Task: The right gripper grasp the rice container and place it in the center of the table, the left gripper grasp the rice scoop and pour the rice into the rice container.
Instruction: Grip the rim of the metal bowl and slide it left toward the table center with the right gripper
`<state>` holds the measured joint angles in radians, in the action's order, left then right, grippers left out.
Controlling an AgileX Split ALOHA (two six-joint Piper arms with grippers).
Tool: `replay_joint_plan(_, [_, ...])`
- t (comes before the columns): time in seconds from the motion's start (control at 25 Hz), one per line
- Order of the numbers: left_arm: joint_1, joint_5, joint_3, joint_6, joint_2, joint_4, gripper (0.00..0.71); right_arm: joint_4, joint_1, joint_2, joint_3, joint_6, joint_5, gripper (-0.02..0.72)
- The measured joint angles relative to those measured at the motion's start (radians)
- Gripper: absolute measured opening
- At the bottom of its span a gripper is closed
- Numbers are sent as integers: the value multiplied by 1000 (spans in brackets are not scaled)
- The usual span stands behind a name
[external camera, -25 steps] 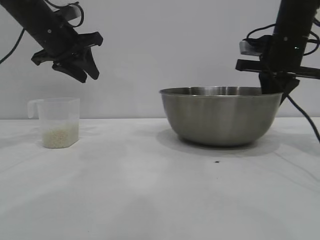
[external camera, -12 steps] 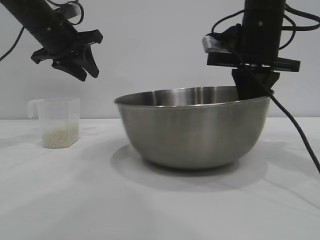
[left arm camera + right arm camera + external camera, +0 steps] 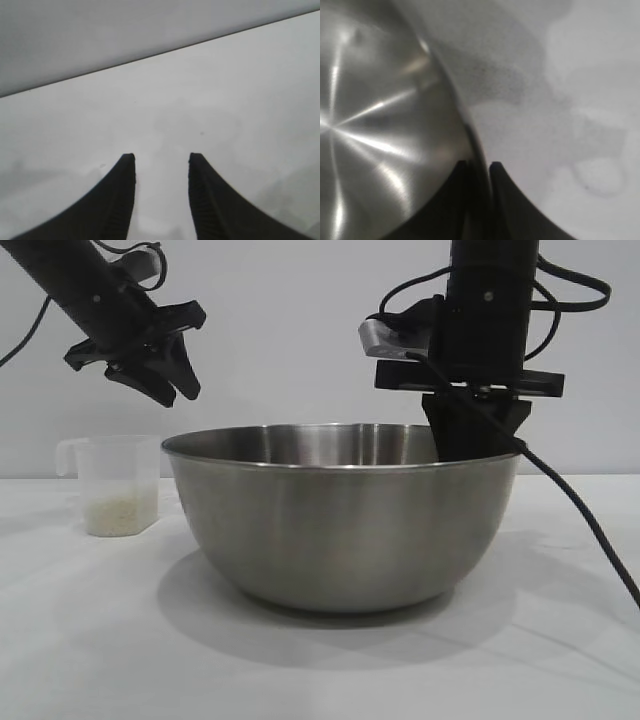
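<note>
The rice container (image 3: 340, 530), a wide steel bowl, sits on the white table (image 3: 570, 650) near its middle. My right gripper (image 3: 472, 435) reaches down at the bowl's far right rim. In the right wrist view the right gripper (image 3: 479, 164) straddles the rim of the rice container (image 3: 380, 125), one finger inside and one outside, pressed close to the metal. The rice scoop (image 3: 118, 485), a clear plastic cup with rice (image 3: 120, 512) in its bottom, stands at the left. My left gripper (image 3: 175, 393) hangs open and empty in the air above the scoop; the left gripper (image 3: 161, 157) shows only bare table between its fingers.
A black cable (image 3: 590, 550) trails from the right arm down past the bowl's right side. A plain wall (image 3: 300, 340) backs the table. The scoop stands a short gap to the left of the bowl's rim.
The right gripper has dragged the bowl from the back right toward the front and left, to the table's middle. The left gripper and scoop have not moved.
</note>
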<state>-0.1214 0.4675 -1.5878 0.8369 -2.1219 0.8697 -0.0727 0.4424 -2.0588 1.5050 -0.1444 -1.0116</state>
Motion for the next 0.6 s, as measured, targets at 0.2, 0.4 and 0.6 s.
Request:
replay_joint_plan(0.2, [0, 0, 0, -2, 15, -2, 218, 4, 0, 84, -11, 0, 52, 469])
replay_joint_plan(0.4, [0, 0, 0, -2, 44, -17, 218, -22, 4, 282, -236, 0, 301, 479])
replay_joint_plan(0.6, [0, 0, 0, -2, 55, -21, 218, 2, 43, 610, -626, 0, 592, 479])
